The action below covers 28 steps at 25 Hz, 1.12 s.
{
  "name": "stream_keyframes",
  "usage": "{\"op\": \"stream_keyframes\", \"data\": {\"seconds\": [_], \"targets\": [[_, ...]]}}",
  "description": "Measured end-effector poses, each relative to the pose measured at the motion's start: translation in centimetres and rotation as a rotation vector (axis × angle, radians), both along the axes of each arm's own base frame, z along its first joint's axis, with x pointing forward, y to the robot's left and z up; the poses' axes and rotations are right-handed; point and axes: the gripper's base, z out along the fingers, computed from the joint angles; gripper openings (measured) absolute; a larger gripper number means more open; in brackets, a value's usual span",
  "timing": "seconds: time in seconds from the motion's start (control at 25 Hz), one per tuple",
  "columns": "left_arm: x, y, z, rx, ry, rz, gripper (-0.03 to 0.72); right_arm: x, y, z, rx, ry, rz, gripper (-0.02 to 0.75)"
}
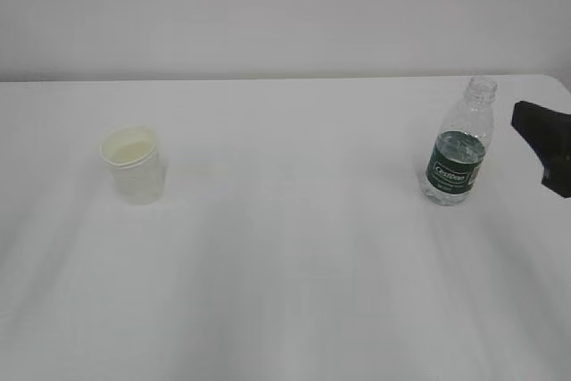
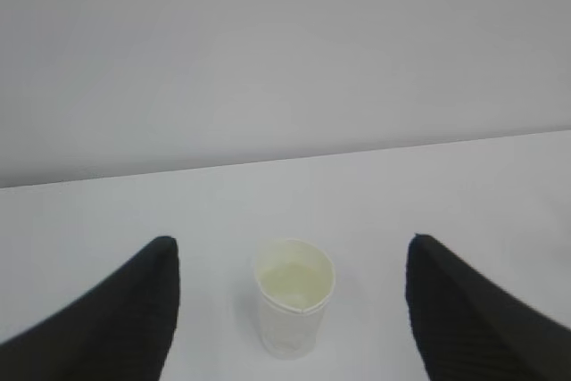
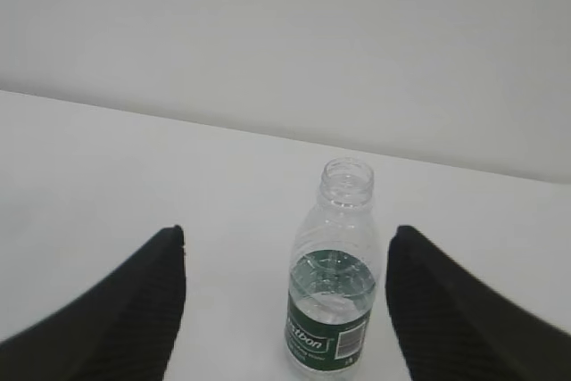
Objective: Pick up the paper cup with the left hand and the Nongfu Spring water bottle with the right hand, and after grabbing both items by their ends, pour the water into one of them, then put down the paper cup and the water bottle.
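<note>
Table: white, matte, runs to the far wall.
Wall: plain pale grey.
Cup: upright, left side.
Bottle: upright, uncapped, part full, right side, well apart from cup.
Left hand: fingers wide, cup between, not touching.
Right hand: fingers wide, bottle between, not touching; at far right edge.

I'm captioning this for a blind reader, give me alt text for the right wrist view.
An uncapped bottle, clear with a dark green label and partly filled with water, stands upright on a white table. The open right hand frames it, one black finger on each side, neither touching it. A plain pale wall fills the background.
</note>
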Motion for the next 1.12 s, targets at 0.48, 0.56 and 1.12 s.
{"op": "stream_keyframes", "data": {"seconds": [0.48, 0.56, 1.12], "targets": [[-5.5, 1.8, 1.7, -0.050, -0.054, 0.030, 0.546, -5.6, -1.5, 3.1, -0.032, -0.017, -0.073, 0.531], [-6.1, 2.0, 1.9, -0.050, -0.047, 0.034, 0.546, -6.5, -1.8, 3.3, -0.036, -0.013, -0.085, 0.532], [-8.5, 2.7, 5.2, -0.039, 0.125, 0.051, 0.517, -10.7, -3.1, 6.7, -0.041, 0.006, -0.163, 0.531]]}}
